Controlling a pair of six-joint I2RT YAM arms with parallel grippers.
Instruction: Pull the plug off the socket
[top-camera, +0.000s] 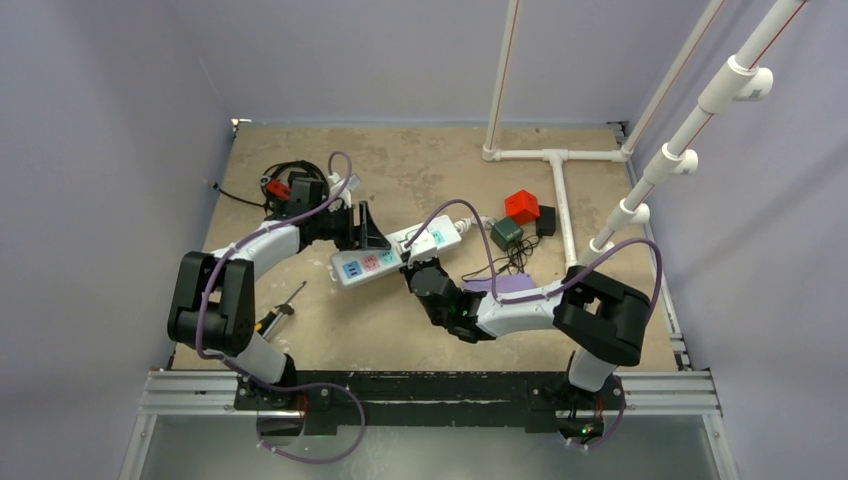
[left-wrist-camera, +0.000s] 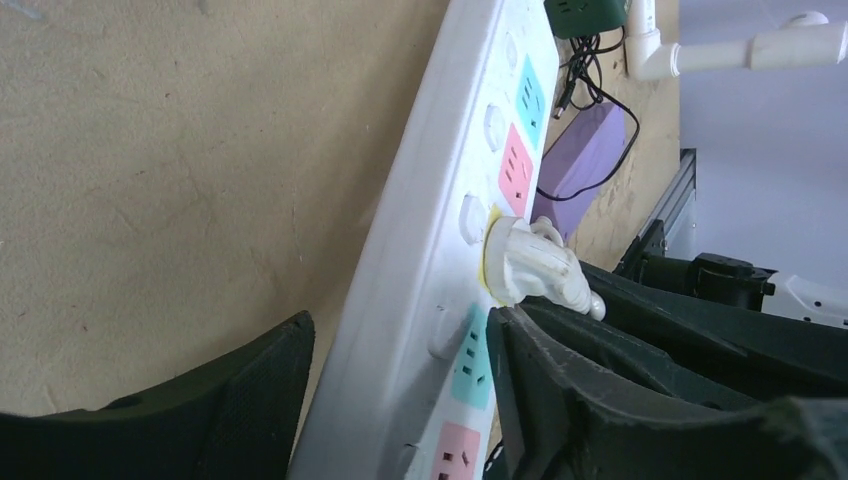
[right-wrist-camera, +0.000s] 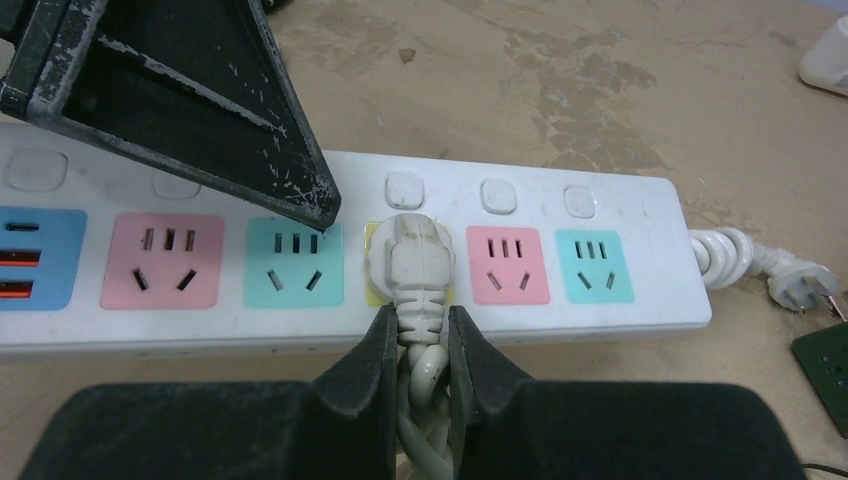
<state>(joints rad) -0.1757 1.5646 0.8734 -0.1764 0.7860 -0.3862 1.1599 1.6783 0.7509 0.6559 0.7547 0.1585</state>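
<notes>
While the left gripper (left-wrist-camera: 400, 330) straddles the socket (right-wrist-camera: 445, 195) with its jaws spread wide, the right gripper (right-wrist-camera: 420, 335) is closed narrowly on the plug (right-wrist-camera: 408, 258), its two dark fingers pinching the ribbed neck where the white cord leaves it. The plug sits in the yellow outlet, between a green one on one side and a pink one on the other, and in the left wrist view its round white body (left-wrist-camera: 525, 262) lies close against the yellow face. One left finger's tip hangs over the strip's button row just beside the plug (whether it presses on the plastic I cannot tell). The socket (top-camera: 362, 265) lies slantwise near the middle of the tan table (top-camera: 420, 170), the two grippers meeting over it from opposite sides. Just beyond the right arm lies a flat purple bar (top-camera: 505, 285), with a green adapter (top-camera: 505, 233) and a red block (top-camera: 521, 206) farther back. A screwdriver (top-camera: 280, 312) rests near the left arm.
</notes>
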